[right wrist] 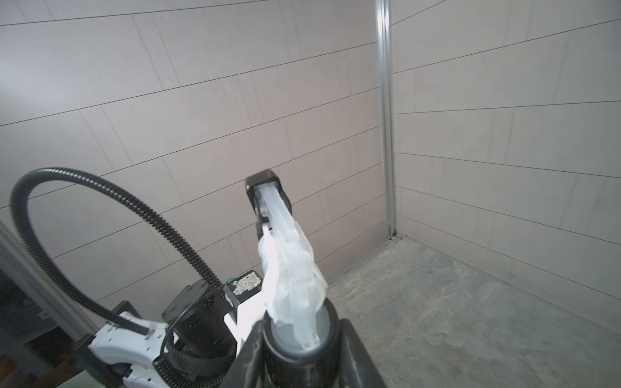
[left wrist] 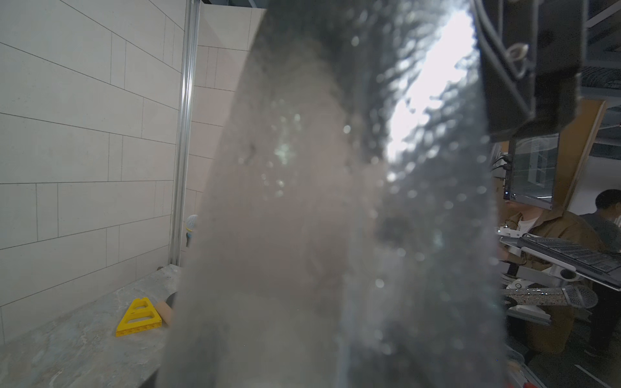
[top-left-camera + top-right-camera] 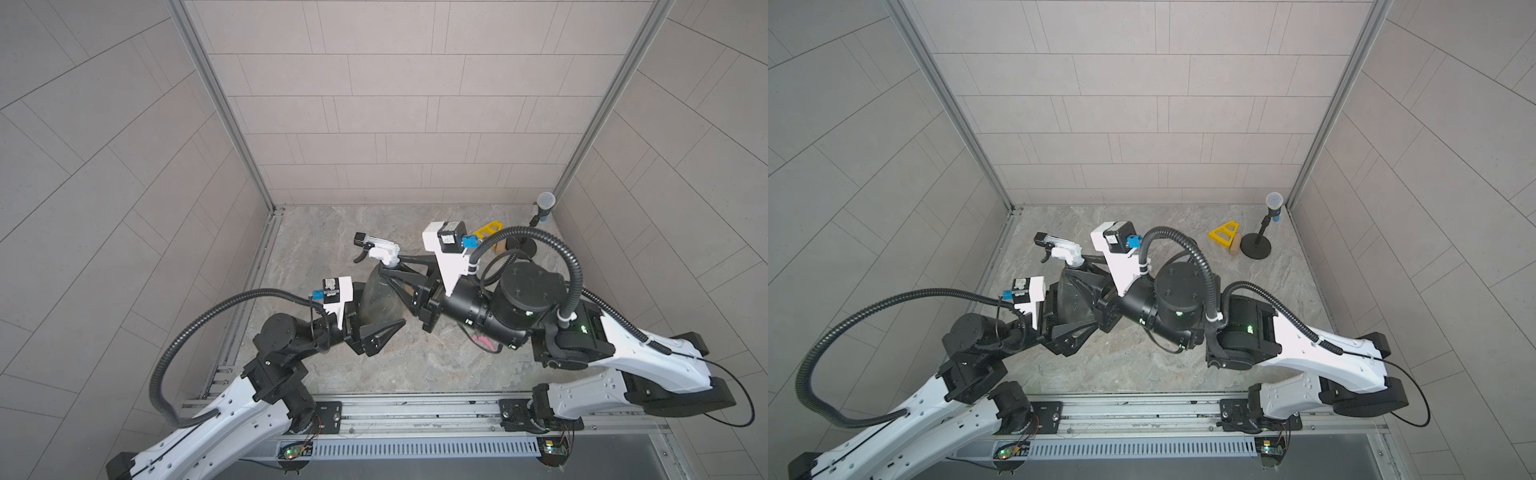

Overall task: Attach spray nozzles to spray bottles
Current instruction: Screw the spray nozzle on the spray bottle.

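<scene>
A smoky grey spray bottle (image 3: 380, 301) (image 3: 1073, 301) sits at the centre of both top views. Its long axis runs up the frame, wide base low and narrow neck high, leaning slightly left. In the left wrist view the grey spray bottle (image 2: 336, 201) is a blur filling the middle of the frame, narrowing towards the top edge. Whether its base touches the table cannot be told.

The left gripper (image 3: 380, 316) (image 3: 1073, 322) comes in from the lower left, its jaws pressed against the bottle's broad lower body.

The right gripper (image 3: 392, 268) (image 3: 1080, 269) (image 1: 299, 349) reaches in from the right and pinches the collar at the bottle's neck.

A white-and-black spray nozzle (image 3: 376, 247) (image 3: 1059, 249) (image 1: 289, 262) sits on that neck, just above the right gripper's fingertips. It lies nearly level, with its black tip pointing to the left of the frame and its trigger hanging beneath.
</scene>
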Action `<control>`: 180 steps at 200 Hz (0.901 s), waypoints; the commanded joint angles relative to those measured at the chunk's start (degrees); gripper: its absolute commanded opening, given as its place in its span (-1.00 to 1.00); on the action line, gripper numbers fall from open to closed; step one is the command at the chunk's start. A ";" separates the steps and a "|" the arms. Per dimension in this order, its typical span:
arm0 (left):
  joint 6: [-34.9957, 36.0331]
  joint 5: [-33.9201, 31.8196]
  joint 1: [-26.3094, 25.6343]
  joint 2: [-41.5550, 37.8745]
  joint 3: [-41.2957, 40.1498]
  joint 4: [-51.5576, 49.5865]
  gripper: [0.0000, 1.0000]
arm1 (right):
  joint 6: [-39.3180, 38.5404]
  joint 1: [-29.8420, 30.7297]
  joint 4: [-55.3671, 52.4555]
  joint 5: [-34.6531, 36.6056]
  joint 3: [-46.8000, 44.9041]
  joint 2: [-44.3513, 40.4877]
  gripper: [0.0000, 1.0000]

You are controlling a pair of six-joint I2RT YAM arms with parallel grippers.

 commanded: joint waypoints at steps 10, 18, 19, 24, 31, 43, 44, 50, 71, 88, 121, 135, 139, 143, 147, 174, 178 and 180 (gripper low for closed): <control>-0.10 -7.79 0.34 0.44 1.07 -0.93 -1.00 | 4.88 4.84 -0.24 5.10 0.53 7.11 -0.50; -0.21 -7.89 0.34 0.31 0.96 -0.93 -1.00 | 4.35 4.82 -0.80 5.06 1.25 7.26 -0.44; -0.17 -7.79 0.34 0.29 0.96 -0.93 -1.00 | 4.22 4.81 -0.78 5.09 1.32 7.22 -0.43; -0.29 -7.79 0.38 0.19 0.96 -0.93 -1.00 | 3.69 4.80 -1.03 5.21 1.46 6.92 -0.38; -0.39 -7.79 0.34 -0.03 0.88 -0.93 -1.00 | 3.05 4.85 -0.98 5.53 1.10 5.95 -0.29; -0.39 -7.69 0.33 -0.34 0.87 -0.93 -1.00 | 1.24 4.79 -0.48 5.54 -0.25 3.66 -0.13; -0.44 -7.70 0.33 -0.34 0.87 -0.93 -1.00 | 1.04 4.75 -0.48 5.46 -0.35 3.44 -0.12; -0.44 -7.61 0.29 -0.43 0.83 -0.93 -1.00 | -0.16 4.72 -0.51 5.25 -0.93 2.10 -0.05; -0.97 -6.45 0.34 -0.61 0.96 -0.58 -1.00 | -4.21 3.96 -1.31 1.97 -2.98 -3.84 0.11; -1.52 -5.14 0.34 -0.70 0.90 0.03 -1.00 | -4.91 0.03 -4.04 -6.65 -2.99 -8.12 0.19; -2.38 -3.25 0.29 -1.01 0.37 1.17 -1.00 | -1.66 -15.85 -7.95 -37.74 0.41 -9.32 0.37; -2.97 -2.26 0.34 -0.81 0.17 2.00 -1.00 | -0.89 -20.59 -8.34 -46.94 1.79 -7.75 0.38; -3.09 -1.94 0.37 -0.72 0.17 2.16 -1.00 | -0.84 -21.47 -8.28 -48.35 1.94 -7.49 0.38; -3.24 -1.72 0.40 -0.70 0.15 2.38 -1.00 | -1.10 -22.29 -8.01 -50.06 2.01 -7.25 0.38; -3.41 -1.52 0.39 -0.70 0.09 2.60 -1.00 | -1.46 -22.94 -7.96 -51.02 2.22 -7.12 0.39; -4.49 -0.59 0.36 -1.05 -0.53 3.84 -1.00 | -4.67 -25.53 -7.88 -52.66 2.31 -8.33 0.49; -4.47 -0.25 0.38 -1.12 -0.53 3.97 -1.00 | -4.90 -25.80 -7.80 -52.57 2.26 -8.51 0.50; -4.46 -0.13 0.39 -1.13 -0.53 3.99 -1.00 | -4.97 -25.95 -7.79 -52.60 2.27 -8.55 0.50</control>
